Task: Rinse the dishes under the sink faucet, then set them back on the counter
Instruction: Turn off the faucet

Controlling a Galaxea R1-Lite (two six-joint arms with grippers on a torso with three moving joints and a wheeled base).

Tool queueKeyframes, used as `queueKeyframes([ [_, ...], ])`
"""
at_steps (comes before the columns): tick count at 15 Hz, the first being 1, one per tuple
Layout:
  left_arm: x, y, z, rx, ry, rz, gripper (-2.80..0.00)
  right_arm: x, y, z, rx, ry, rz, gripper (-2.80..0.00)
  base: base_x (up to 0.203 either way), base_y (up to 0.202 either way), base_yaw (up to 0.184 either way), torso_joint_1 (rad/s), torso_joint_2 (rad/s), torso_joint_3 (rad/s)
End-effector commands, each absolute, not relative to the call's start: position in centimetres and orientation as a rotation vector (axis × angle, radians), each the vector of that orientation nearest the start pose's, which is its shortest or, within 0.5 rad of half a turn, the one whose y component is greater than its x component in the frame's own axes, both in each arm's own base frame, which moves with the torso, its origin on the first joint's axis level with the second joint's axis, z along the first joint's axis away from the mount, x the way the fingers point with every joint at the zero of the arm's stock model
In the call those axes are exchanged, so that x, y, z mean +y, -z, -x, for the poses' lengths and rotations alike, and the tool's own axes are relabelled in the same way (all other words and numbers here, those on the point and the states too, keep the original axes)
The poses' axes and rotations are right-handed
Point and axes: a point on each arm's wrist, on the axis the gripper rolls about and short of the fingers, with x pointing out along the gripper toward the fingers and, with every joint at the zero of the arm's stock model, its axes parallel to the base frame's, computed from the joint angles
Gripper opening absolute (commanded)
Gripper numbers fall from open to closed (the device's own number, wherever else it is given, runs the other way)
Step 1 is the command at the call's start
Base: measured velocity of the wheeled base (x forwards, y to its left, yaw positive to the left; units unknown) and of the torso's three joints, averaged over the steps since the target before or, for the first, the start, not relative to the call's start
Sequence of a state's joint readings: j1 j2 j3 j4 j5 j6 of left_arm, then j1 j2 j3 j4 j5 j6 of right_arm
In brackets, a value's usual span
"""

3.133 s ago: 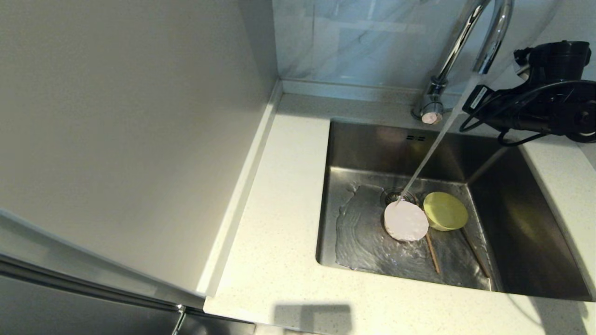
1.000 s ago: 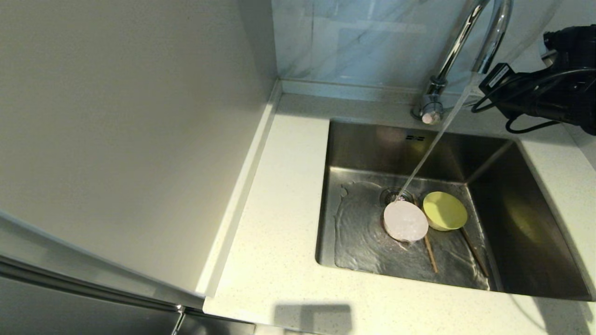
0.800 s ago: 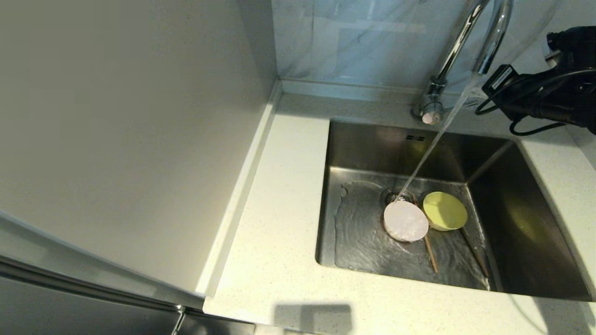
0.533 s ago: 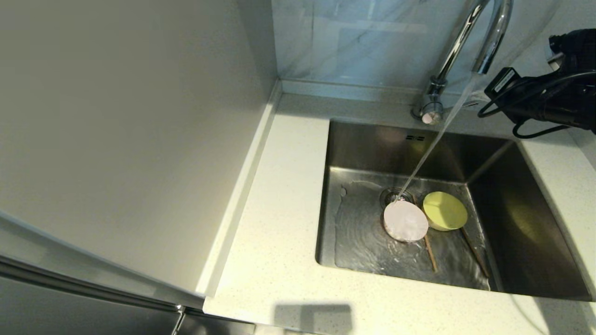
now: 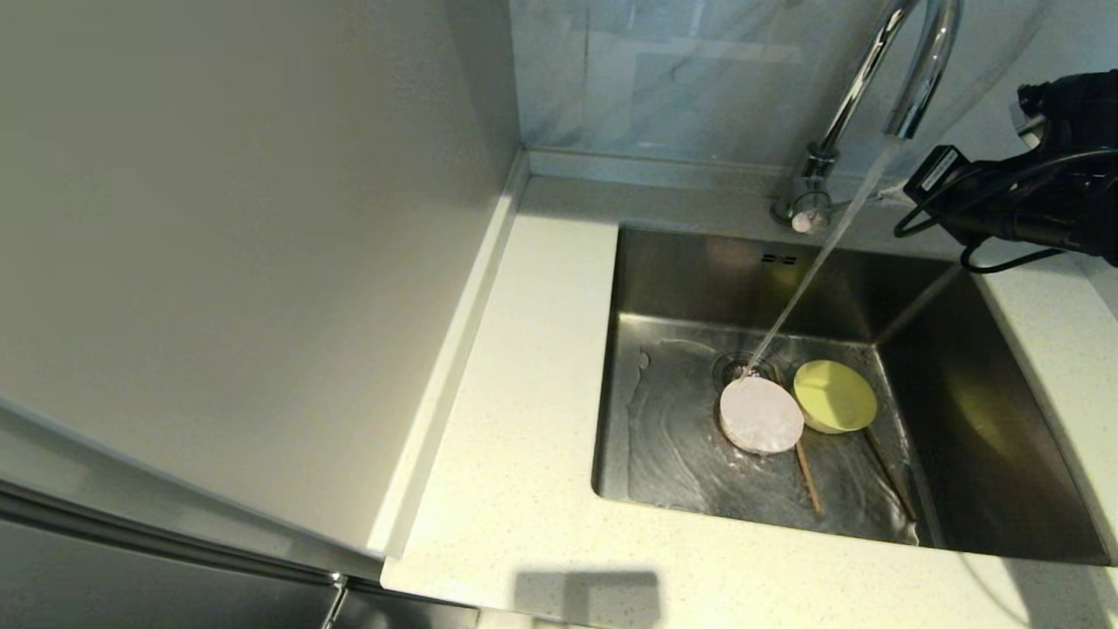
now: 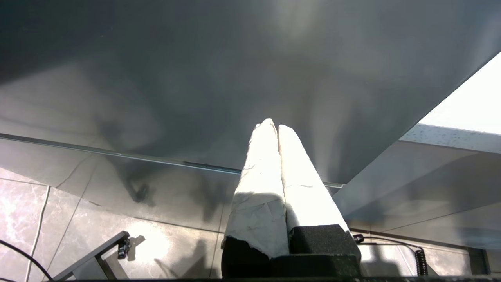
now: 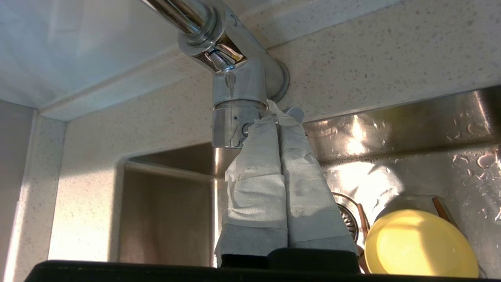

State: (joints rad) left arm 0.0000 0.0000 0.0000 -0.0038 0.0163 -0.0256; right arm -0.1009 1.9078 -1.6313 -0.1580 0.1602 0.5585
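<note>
Running from the sink faucet (image 5: 882, 79), a thin stream of water lands on the pale pink bowl (image 5: 761, 414), which sits on the floor of the sink (image 5: 699, 288) just beside the yellow-green bowl (image 5: 834, 396). Two chopsticks (image 5: 808, 476) lie beneath them. Off-white counter (image 5: 515, 437) surrounds the basin. The right gripper (image 7: 278, 117), fingers pressed together, sits at the faucet's base. The left gripper (image 6: 273, 126), fingers together, hangs beside a grey cabinet (image 6: 195, 78).
</note>
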Motion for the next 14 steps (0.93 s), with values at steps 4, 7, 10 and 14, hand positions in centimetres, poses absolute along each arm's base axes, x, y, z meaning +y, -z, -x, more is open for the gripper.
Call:
queueKeyframes([
  [4, 0.0, -7.6, 2.3, -0.008, -0.017, 0.026, -2.8, -3.7, -28.5, -40.0, 0.153, -0.019, -0.577, -2.8, 0.0, 0.0, 0.0, 0.0, 0.0, 0.0],
  [7, 0.0, -7.6, 2.3, -0.008, -0.017, 0.026, -2.8, -3.8, -28.3, -40.8, 0.147, -0.019, -0.578, -2.8, 0.0, 0.0, 0.0, 0.0, 0.0, 0.0],
  [10, 0.0, -7.6, 2.3, -0.008, -0.017, 0.026, -2.8, -3.9, -28.4, -41.6, 0.132, -0.023, -0.576, -2.8, 0.0, 0.0, 0.0, 0.0, 0.0, 0.0],
  [14, 0.0, -7.6, 2.3, -0.008, -0.017, 0.026, -2.8, -3.8, -29.0, -41.8, 0.106, -0.036, -0.573, -2.8, 0.0, 0.0, 0.0, 0.0, 0.0, 0.0],
])
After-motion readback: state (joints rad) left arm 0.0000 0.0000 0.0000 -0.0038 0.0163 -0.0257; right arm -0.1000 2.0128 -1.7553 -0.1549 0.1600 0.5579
